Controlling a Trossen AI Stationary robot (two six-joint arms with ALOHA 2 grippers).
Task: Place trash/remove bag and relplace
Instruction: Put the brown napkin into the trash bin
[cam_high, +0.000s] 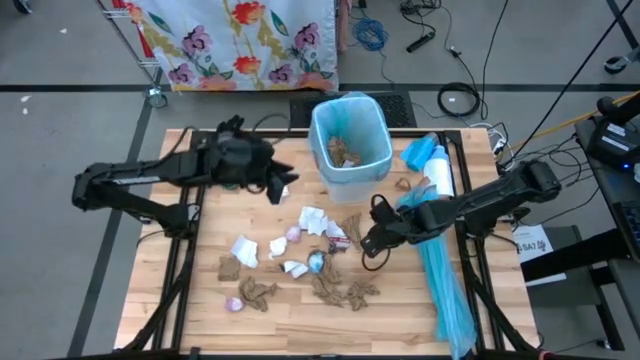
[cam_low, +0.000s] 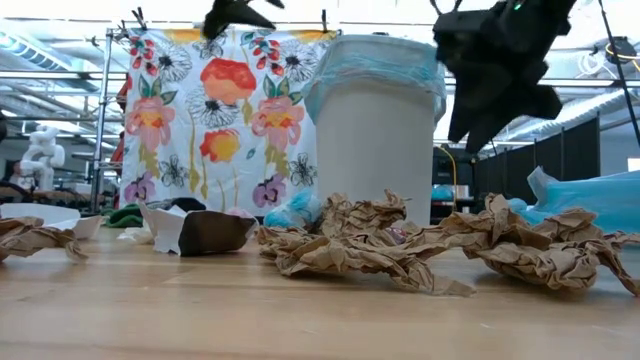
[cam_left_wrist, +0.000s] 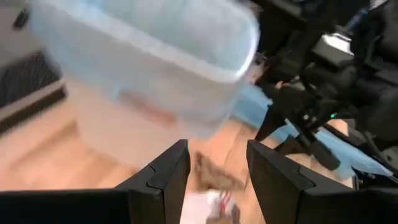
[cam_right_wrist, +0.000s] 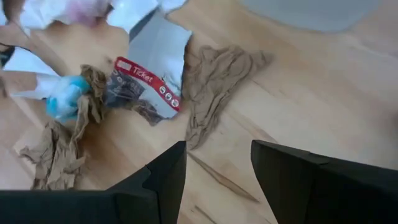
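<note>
The bin (cam_high: 350, 140) is white with a light-blue bag liner and stands at the table's far middle, with brown paper scraps inside it. The trash lies loose on the wood in front of it: brown paper scraps (cam_high: 345, 293), white tissue (cam_high: 315, 220), and small pink and blue bits. My left gripper (cam_high: 283, 183) is open in the air left of the bin, which fills its wrist view (cam_left_wrist: 143, 68). My right gripper (cam_high: 368, 243) is open and hovers over a brown scrap (cam_right_wrist: 211, 81) and a torn ticket paper (cam_right_wrist: 146, 81), touching neither.
Long light-blue plastic sheets (cam_high: 440, 260) and a roll (cam_high: 438, 172) lie along the table's right side under the right arm. More brown scraps (cam_low: 370, 245) are heaped near the near edge. A floral cloth (cam_high: 240, 40) hangs beyond the far edge.
</note>
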